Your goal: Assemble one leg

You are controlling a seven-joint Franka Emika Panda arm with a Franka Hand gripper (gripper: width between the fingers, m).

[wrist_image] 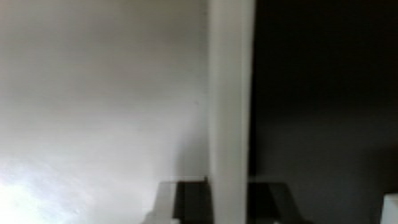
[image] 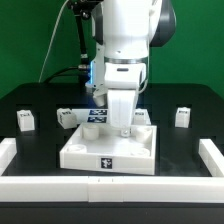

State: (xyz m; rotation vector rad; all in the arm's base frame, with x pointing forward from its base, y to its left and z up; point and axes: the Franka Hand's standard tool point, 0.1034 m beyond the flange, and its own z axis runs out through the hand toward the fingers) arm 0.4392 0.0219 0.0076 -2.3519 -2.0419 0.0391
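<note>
My gripper (image: 123, 131) reaches straight down onto the back rim of the large white square tray-like piece (image: 85, 152), right of its middle. In the wrist view my two dark fingers (wrist_image: 185, 202) stand one on each side of that piece's thin white wall (wrist_image: 230, 100), pressed against it, so the gripper is shut on the wall. Small white legs with tags stand apart on the black table: one at the exterior view's far left (image: 25, 120), one behind the tray's left corner (image: 65, 117), one at the right (image: 182, 117). Another leg (image: 141, 118) shows just right of my gripper.
A low white border runs along the table's left (image: 9, 152), right (image: 212, 152) and front (image: 110, 186). The marker board (image: 95, 118) lies just behind the tray-like piece, partly hidden by my arm. A green backdrop stands behind.
</note>
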